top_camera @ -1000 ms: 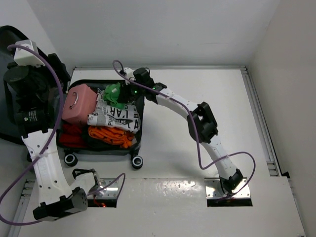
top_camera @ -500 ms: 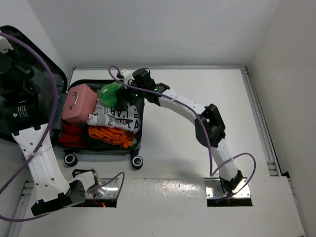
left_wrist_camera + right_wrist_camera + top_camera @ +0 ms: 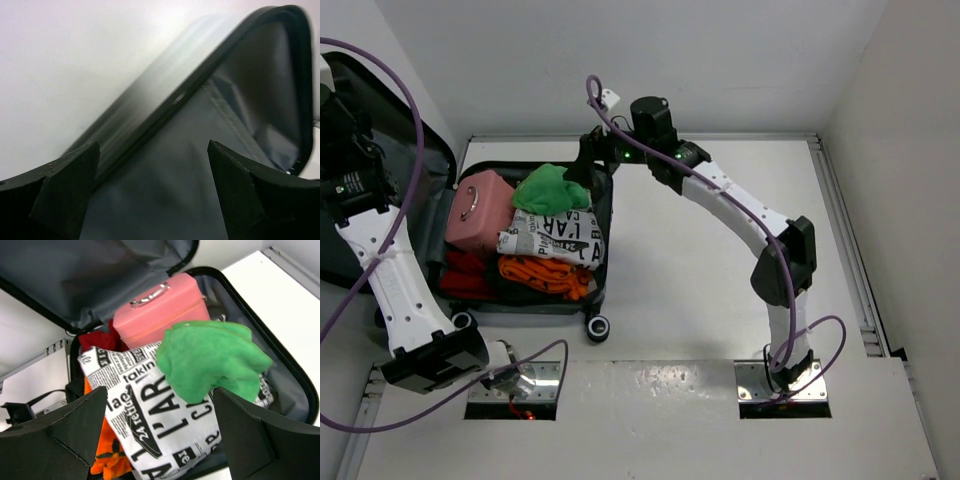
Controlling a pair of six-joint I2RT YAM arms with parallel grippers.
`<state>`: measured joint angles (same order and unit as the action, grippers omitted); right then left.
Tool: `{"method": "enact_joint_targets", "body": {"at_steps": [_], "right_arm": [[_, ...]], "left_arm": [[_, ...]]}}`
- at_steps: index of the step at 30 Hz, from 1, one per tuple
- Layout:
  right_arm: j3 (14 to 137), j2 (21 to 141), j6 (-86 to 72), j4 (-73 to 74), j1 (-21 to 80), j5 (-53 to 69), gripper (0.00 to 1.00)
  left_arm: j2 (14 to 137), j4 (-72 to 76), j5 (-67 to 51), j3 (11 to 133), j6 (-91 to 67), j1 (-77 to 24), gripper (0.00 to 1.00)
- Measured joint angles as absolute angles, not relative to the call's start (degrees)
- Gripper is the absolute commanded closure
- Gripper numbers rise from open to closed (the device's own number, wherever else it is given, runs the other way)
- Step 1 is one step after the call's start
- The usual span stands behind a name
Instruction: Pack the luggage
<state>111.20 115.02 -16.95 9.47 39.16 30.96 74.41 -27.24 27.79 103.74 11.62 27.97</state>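
Observation:
The luggage (image 3: 605, 225) lies open at the table's left, its grey-lined lid (image 3: 425, 150) raised at the left. Inside lie a pink box (image 3: 478, 210), a green cloth (image 3: 552, 188), a newspaper-print cloth (image 3: 552, 238), an orange cloth (image 3: 545, 275) and a red cloth (image 3: 465, 270). My right gripper (image 3: 588, 165) hangs open above the luggage's far right corner. In the right wrist view the gripper (image 3: 160, 390) is empty, with the green cloth (image 3: 210, 360) loose below it on the print cloth (image 3: 150, 425). My left gripper (image 3: 152, 145) is open, facing the lid's lining (image 3: 200, 170).
White walls close in the table at the back and right. A metal rail (image 3: 845, 230) runs down the right side. Black caster wheels (image 3: 597, 327) stick out at the luggage's near end. A small cabled device (image 3: 510, 378) sits by the left arm's base.
My right gripper opened and let go of the green cloth, which now lies in the luggage, then drew back and up. My left arm swung up and left toward the lid.

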Motion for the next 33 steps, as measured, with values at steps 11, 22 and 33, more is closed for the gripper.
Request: {"method": "enact_joint_targets", "body": {"at_steps": [11, 22, 33], "right_arm": [[108.68, 115.02, -18.2, 12.73, 38.11, 30.92, 0.16], [109.1, 115.02, -20.16, 13.87, 36.51, 30.35, 0.25], [104.95, 112.2, -27.31, 13.37, 32.36, 29.15, 0.32]], "left_arm": [[77.82, -20.29, 29.04, 103.57, 25.58, 30.63, 0.18], [86.11, -23.94, 25.36, 108.36, 29.76, 33.87, 0.56], [80.16, -29.36, 12.82, 108.9, 30.96, 30.55, 0.82]]}}
